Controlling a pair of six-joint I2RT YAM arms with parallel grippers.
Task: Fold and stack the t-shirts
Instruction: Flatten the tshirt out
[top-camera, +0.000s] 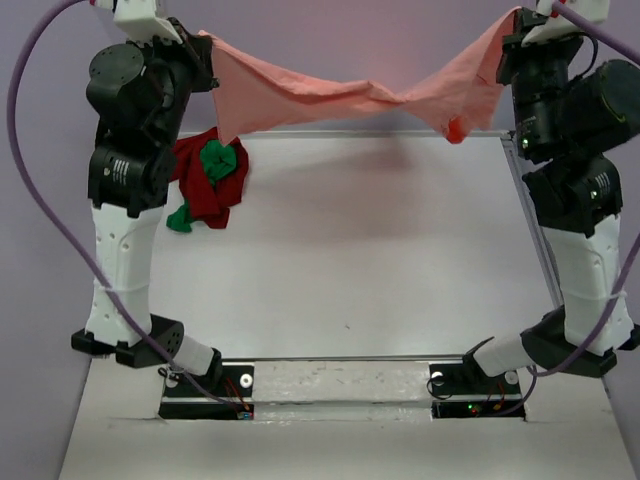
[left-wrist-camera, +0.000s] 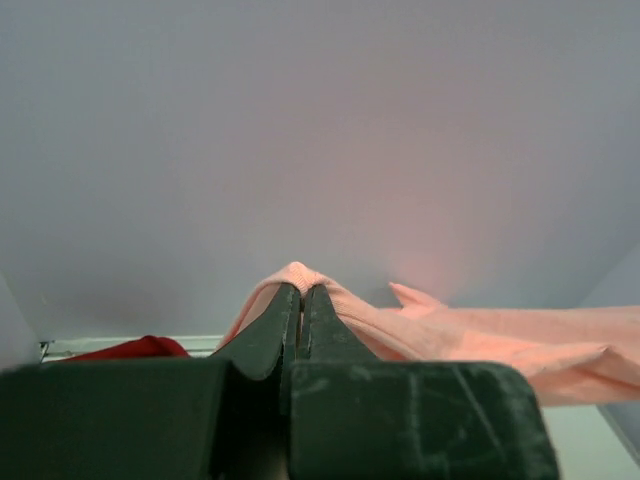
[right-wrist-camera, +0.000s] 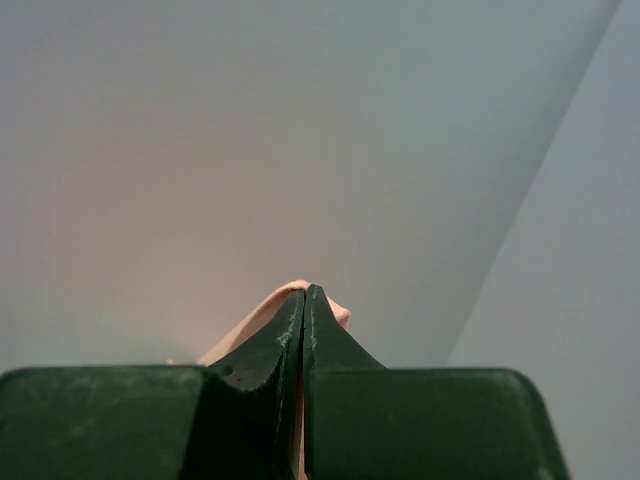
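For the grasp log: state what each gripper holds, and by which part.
Both hold the large salmon-pink cloth t-shirt, hung between them: the left gripper pinches a fold at its left end, the right gripper a fold at its right end.

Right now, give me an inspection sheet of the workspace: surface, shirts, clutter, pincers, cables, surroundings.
Surface: white table, shirts heaped at its far left.
Job's things: salmon-pink t-shirt hangs stretched in the air, sagging in the middle; dark red t-shirt and green t-shirt lie crumpled together.
Clutter: nothing seen.
Grippers: left pincer and right pincer are each shut on the salmon-pink t-shirt.
Cables: a purple cable loops beside each arm.
Surroundings: plain grey-lilac wall.
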